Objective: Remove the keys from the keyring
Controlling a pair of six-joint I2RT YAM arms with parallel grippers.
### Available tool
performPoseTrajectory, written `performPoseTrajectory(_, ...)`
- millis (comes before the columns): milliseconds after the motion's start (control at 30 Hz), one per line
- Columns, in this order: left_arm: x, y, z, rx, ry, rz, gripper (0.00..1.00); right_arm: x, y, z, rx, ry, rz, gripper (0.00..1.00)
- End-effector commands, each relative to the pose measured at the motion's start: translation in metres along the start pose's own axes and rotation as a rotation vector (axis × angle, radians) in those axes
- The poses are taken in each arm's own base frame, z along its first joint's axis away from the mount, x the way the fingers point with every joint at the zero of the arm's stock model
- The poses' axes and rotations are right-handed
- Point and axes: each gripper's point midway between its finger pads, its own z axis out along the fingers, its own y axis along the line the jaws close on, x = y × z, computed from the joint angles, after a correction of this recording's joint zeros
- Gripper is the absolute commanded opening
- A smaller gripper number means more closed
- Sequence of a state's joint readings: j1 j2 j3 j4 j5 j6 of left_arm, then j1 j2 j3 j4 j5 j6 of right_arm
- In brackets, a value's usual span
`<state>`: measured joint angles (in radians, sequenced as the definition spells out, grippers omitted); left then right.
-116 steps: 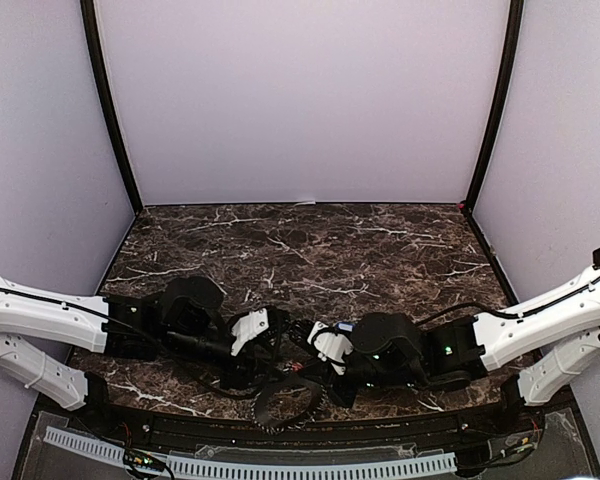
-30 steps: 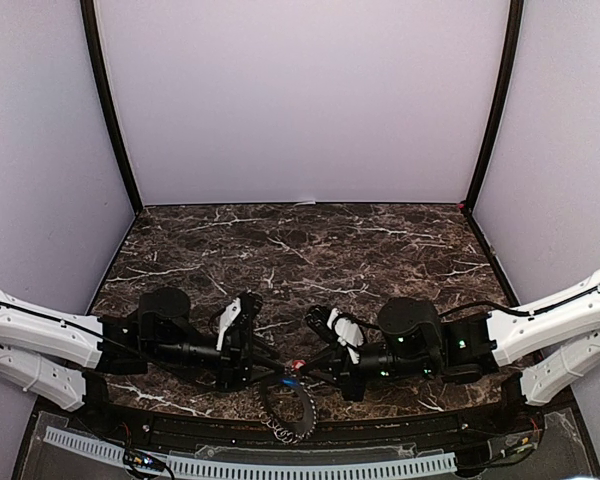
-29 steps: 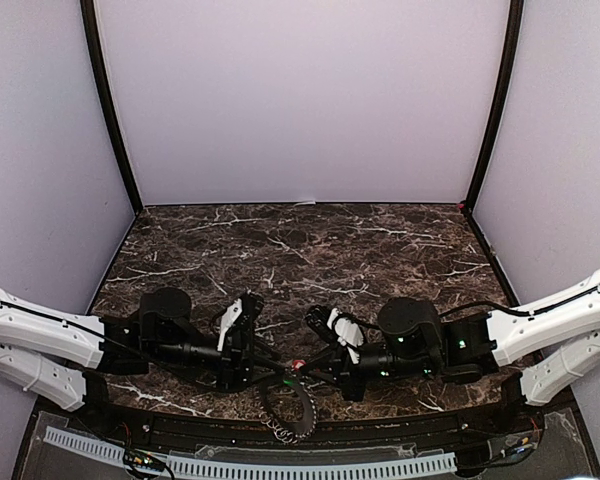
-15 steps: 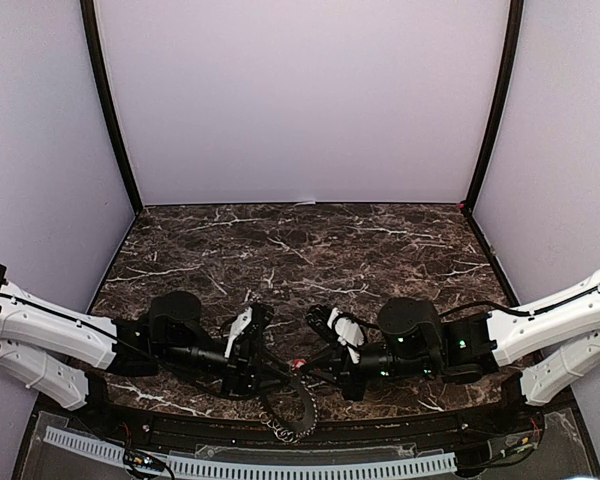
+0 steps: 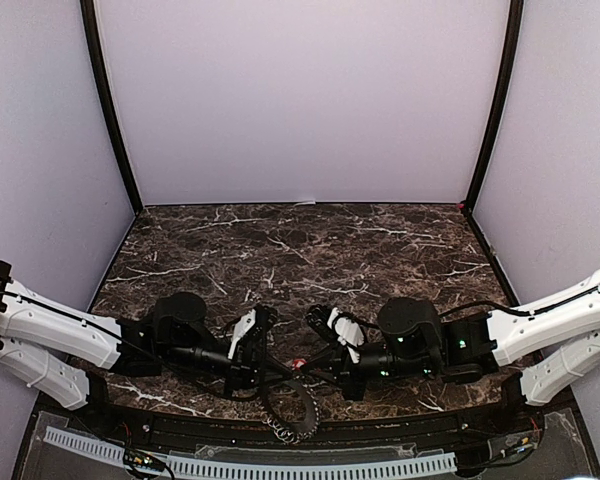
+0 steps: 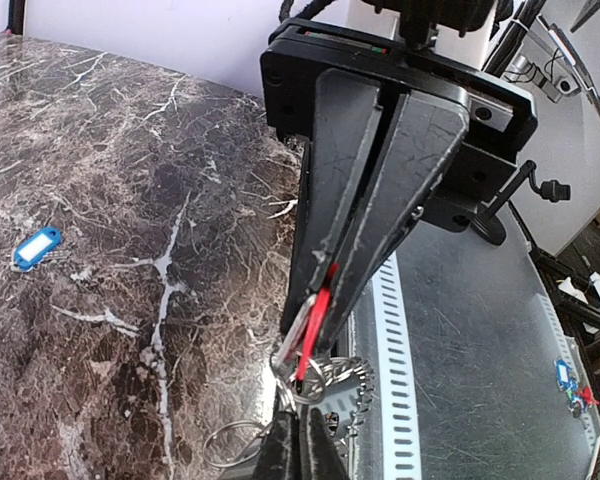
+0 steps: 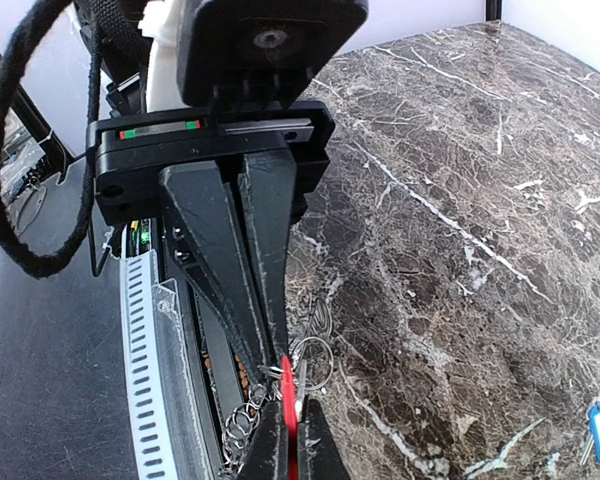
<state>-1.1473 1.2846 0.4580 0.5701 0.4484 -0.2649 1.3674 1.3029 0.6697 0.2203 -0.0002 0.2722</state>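
The left gripper [image 7: 276,365] is snapping shut this instant, pinching the small wire loops of the keyring [image 5: 292,408] at the near edge of the table [image 5: 310,250]. The right gripper [image 6: 312,345] is clamping the red key [image 6: 316,308]. With both ends held, a pull-apart is looking possible. The blue key [image 6: 35,248] is lying apart on the table.

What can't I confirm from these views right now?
Red key: whether it is still threaded on; the joint is hidden in the pinch of the left tool, left wrist view.
Right tool: what it pinches, hidden by its own tips, right wrist view.
Keyring: too small and dark, top view.
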Motion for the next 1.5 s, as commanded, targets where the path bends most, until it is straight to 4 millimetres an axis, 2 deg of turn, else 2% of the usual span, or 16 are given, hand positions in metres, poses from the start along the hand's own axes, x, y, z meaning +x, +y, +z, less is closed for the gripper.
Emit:
performPoseTrajectory(0,-0.013,-0.004,-0.002,0.016,-0.046,0.036,0.0,-0.026,-0.002,-0.006,0.013,-0.072,0.026,0.0)
performPoseTrajectory(200,-0.013,-0.009,-0.006,0.028,-0.054,0.054,0.0,-0.024,-0.019,-0.007,0.008,-0.06,0.128,0.0)
performPoseTrajectory(500,-0.018,-0.013,-0.011,0.026,-0.076,0.092,0.0,-0.005,-0.04,0.002,0.008,0.042,0.279,0.0)
performPoseTrajectory(733,-0.019,-0.012,-0.01,0.002,-0.084,0.112,0.0,0.007,-0.04,0.011,-0.028,0.125,0.338,0.0)
performPoseTrajectory(933,-0.022,0.001,-0.02,-0.095,-0.158,0.101,0.0,0.019,-0.038,0.013,-0.044,0.163,0.347,0.0)
performPoseTrajectory(1067,-0.022,0.002,-0.026,-0.1,-0.214,0.075,0.0,0.019,-0.036,0.013,-0.054,0.159,0.345,0.0)
performPoseTrajectory(1200,-0.014,-0.001,-0.02,-0.067,-0.178,0.054,0.0,0.006,-0.035,0.011,-0.065,0.118,0.325,0.0)
performPoseTrajectory(1467,-0.021,-0.005,-0.025,-0.067,-0.192,0.068,0.21,-0.012,-0.028,0.004,-0.094,0.062,0.285,0.0)
